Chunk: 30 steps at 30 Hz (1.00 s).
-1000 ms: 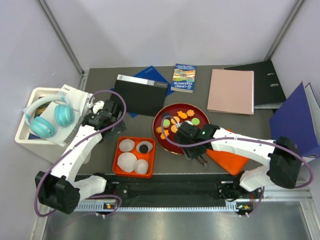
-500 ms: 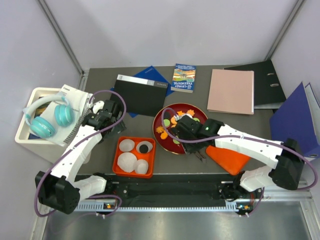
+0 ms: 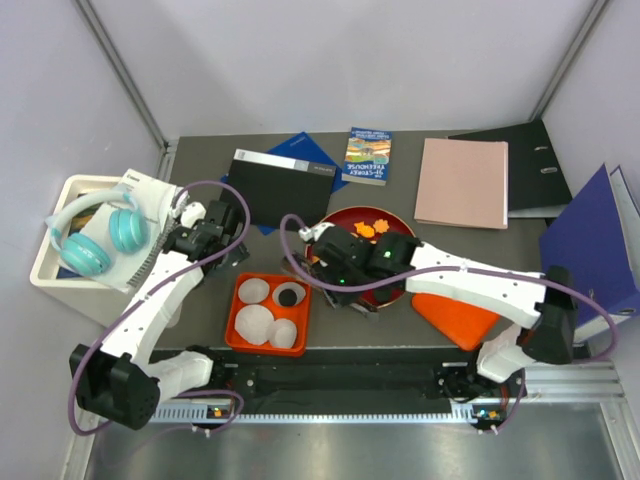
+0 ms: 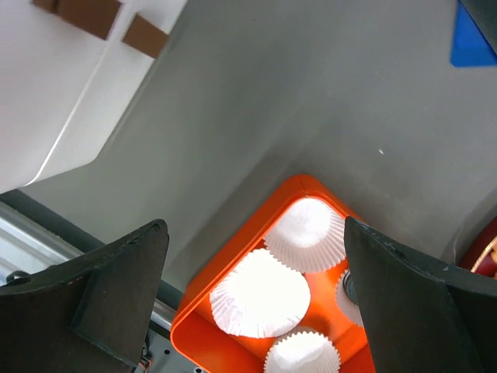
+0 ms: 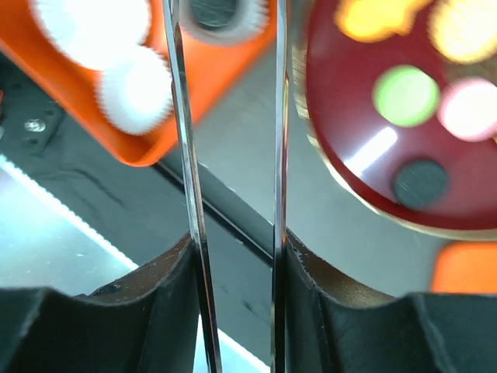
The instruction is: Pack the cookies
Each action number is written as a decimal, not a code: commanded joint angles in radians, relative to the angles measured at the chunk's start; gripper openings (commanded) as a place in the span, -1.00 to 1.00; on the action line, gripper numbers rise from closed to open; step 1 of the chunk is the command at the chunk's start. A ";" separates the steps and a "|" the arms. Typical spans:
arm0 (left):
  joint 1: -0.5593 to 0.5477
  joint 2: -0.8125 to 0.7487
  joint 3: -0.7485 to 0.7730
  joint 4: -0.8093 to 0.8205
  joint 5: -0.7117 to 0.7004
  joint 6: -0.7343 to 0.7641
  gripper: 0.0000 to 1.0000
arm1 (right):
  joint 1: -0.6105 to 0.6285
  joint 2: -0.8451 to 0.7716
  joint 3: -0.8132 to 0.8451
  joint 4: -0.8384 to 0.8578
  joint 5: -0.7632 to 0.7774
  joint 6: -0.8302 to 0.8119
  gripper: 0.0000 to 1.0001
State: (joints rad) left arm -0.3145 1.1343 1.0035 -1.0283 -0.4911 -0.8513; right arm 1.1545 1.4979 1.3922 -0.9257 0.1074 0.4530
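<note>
The cookies lie on a red plate (image 3: 400,225); orange ones (image 3: 365,228) show past my right arm. The right wrist view shows green (image 5: 404,95), pink (image 5: 470,109) and black (image 5: 419,183) cookies on the plate (image 5: 342,167). An orange tray (image 3: 240,335) holds white paper cups, one with a black cookie (image 3: 290,294). My right gripper (image 3: 325,280) hangs between plate and tray. Its two metal blades (image 5: 227,116) stand a narrow gap apart, with their tips out of frame. My left gripper (image 3: 205,240) is open and empty above the tray's far left corner (image 4: 256,303).
An orange lid (image 3: 455,315) lies right of the plate. A black notebook (image 3: 280,188), a book (image 3: 367,155), a pink folder (image 3: 462,183), a black binder (image 3: 525,165) and a blue folder (image 3: 590,240) lie at the back and right. A white box with teal headphones (image 3: 90,240) stands left.
My right gripper has moved left, from the near side of the plate to its left rim beside the tray. The left arm has not moved.
</note>
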 commanded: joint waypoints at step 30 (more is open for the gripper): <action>0.026 -0.045 0.026 -0.107 -0.126 -0.103 0.98 | 0.033 0.412 0.376 0.045 -0.213 -0.145 -0.20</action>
State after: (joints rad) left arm -0.2893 1.1122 1.0122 -1.1294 -0.5964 -0.9558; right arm 1.1820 1.8923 1.6947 -0.9009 -0.0864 0.3317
